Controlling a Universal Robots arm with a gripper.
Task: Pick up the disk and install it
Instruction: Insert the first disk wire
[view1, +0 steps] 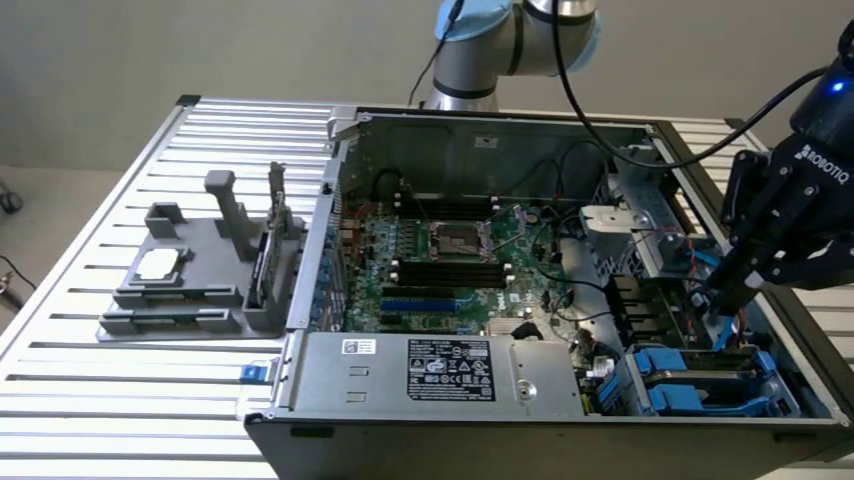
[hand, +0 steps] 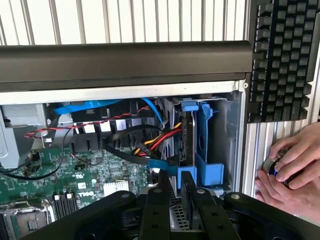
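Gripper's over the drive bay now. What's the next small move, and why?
Probably a slow, short descent, judging by the views: the gripper hangs close to the disk, which stands on edge in its blue carrier, and coloured cables lie close beside it.

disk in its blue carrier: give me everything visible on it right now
The disk stands on edge in the drive bay at a corner of the open computer case. Its dark, thin edge faces the wrist camera; the blue plastic carrier frames it, with a blue tab on one end. The label isn't visible. Yellow, red and black cables run up to its side. The gripper hovers close by, not holding the disk.
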